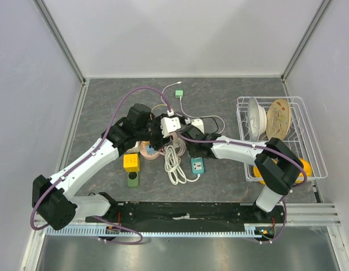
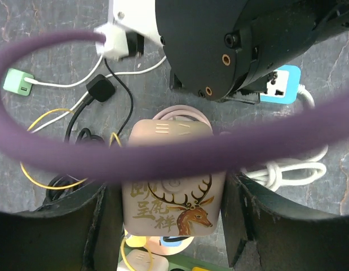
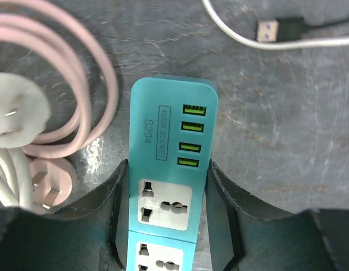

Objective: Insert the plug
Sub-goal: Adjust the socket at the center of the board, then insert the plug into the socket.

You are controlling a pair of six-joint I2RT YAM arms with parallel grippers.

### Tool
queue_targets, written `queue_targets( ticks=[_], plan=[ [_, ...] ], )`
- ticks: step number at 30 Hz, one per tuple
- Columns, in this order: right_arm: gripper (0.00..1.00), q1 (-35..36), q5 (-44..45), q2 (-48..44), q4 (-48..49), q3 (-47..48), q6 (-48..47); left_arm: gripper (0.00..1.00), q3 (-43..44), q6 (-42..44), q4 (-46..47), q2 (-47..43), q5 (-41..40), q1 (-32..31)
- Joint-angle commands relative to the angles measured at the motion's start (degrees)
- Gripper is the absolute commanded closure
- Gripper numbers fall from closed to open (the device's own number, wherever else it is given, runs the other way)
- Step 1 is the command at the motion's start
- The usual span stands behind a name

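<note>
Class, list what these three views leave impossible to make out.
Left wrist: a blurred purple cable crosses the beige socket block, hiding part of its top face.
Right wrist: the teal power strip runs off the bottom edge.
Top external: the orange object by the rack sits mostly behind the right arm.

Dark grey marbled counter (image 1: 236, 104), pale plain walls (image 1: 180, 34) boxing it in on three sides, evenly lit.

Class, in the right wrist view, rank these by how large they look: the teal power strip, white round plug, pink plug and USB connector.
1. teal power strip, largest
2. white round plug
3. pink plug
4. USB connector, smallest
</note>
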Motion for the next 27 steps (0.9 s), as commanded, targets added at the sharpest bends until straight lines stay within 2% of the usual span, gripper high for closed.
queue_targets(
  ticks=[1, 5, 6, 8, 9, 11, 12, 15, 22, 27],
  plan=[
    [0.89, -1.2, -5.1, -0.6, 4.3, -0.4, -19.4, 0.98, 0.5, -6.3, 2.6, -0.2, 0.0, 0.2],
    [0.69, -3.9, -12.3, 0.9, 6.1, -1.6, -20.1, 0.98, 1.8, -11.5, 2.6, 2.3, 0.8, 0.1],
    [0.58, -4.7, -12.7, 0.5, 6.4, -1.9, -20.1, 0.98, 2.4, -14.0, 2.5, 2.8, 0.4, 0.1],
    [0.46, -5.2, -14.0, -0.7, 7.0, -2.5, -19.8, 0.98, 3.2, -15.4, 1.7, 4.5, 1.2, -0.1],
    [0.34, -5.6, -14.9, -2.2, 7.0, -2.5, -19.5, 0.98, 4.0, -16.2, 1.2, 5.0, 1.4, -0.3],
    [0.24, -5.9, -15.1, -4.0, 6.6, -2.1, -19.1, 0.98, 5.1, -16.7, 0.1, 6.4, 1.2, -1.5],
    [0.15, -6.2, -14.9, -6.0, 6.3, -1.9, -19.0, 0.98, 6.4, -16.9, -0.5, 7.8, 1.0, -1.9],
    [0.02, -8.0, -14.6, -10.2, 4.4, -0.9, -17.8, 0.98, 9.5, -17.4, -2.2, 10.9, 0.4, -3.6],
    [0.02, -16.3, -10.7, -21.9, -2.7, -1.6, -15.4, 0.98, 17.0, -17.6, -5.7, 18.3, -2.1, -7.3],
    [0.02, -21.1, -1.7, -31.1, -8.5, -1.9, -13.6, 0.98, 25.5, -15.3, -11.9, 25.8, -5.6, -10.4]
  ],
)
